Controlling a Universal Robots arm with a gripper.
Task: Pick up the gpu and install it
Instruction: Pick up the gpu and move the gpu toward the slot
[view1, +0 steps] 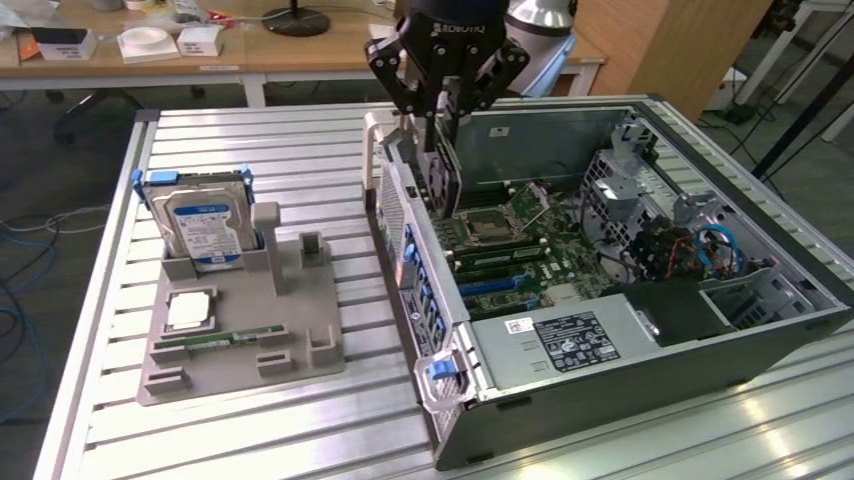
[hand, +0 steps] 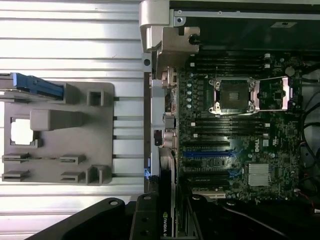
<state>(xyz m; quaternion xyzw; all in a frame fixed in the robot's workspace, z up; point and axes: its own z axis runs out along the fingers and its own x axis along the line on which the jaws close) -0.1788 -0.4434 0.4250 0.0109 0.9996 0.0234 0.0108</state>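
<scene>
Claw (view1: 447, 112) holds gpu (view1: 443, 172) above slatted metal table (view1: 267, 430), desks (view1: 314, 55) behind.

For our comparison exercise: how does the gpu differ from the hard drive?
The gpu is dark; the hard drive is silver with a blue-white label. The gpu hangs in the gripper over the open case; the hard drive stands in the grey holder. Both stand on edge.

matt black gpu (view1: 445, 168), ribbed metal table (view1: 200, 440)
</scene>
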